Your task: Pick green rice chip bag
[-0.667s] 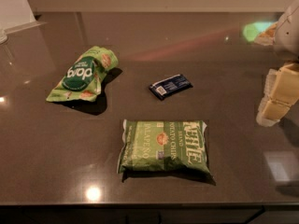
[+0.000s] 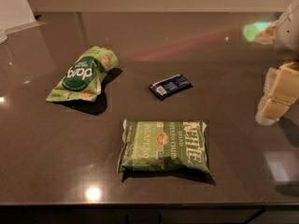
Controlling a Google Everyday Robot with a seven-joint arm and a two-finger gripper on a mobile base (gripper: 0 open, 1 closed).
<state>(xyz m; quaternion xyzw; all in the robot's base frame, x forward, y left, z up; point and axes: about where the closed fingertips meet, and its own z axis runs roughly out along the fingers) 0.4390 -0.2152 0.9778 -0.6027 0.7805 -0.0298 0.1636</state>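
End effector (image 2: 275, 97) rt edge, far from green chip bag (image 2: 83, 74)

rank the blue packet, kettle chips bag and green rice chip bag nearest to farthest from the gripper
The gripper sits at the right edge.
1. blue packet, table centre, and kettle chips bag, front centre: too close to call.
2. green rice chip bag, far left: farthest.

Green rice chip bag (image 2: 83, 73): crumpled, lying flat, far left; end effector (image 2: 274, 96) far right.
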